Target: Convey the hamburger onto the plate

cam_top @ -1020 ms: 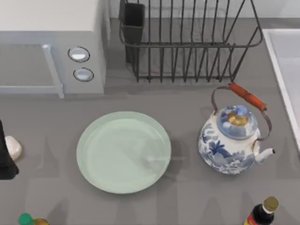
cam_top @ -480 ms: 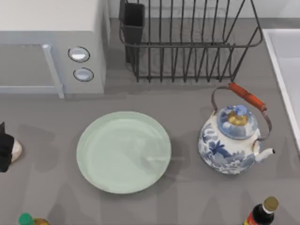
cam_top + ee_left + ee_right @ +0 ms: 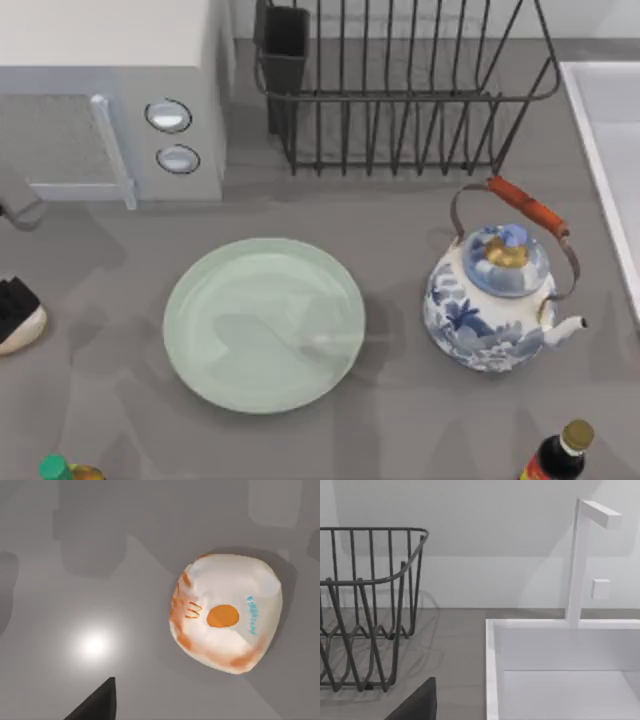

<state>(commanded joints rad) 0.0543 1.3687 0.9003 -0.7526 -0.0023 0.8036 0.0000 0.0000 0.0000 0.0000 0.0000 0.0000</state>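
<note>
— Grey countertop [image 3: 420, 430], kitchen rig: where did the hamburger [image 3: 20, 330] sit?

— At the table's far left edge, well apart from the mint-green plate [image 3: 200, 290], with the left gripper [image 3: 14, 300] over it; whether its claw was spread could not be told.

— And the risk?

— An off-centre pinch could roll the round bun away.

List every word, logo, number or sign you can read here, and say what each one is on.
"M": orange arches mark on the hamburger, left wrist view.
Light-blue lettering on the hamburger: too blurred to read.
Sauce bottle label: too small to read.
Microwave dials: no readable marks.
</note>
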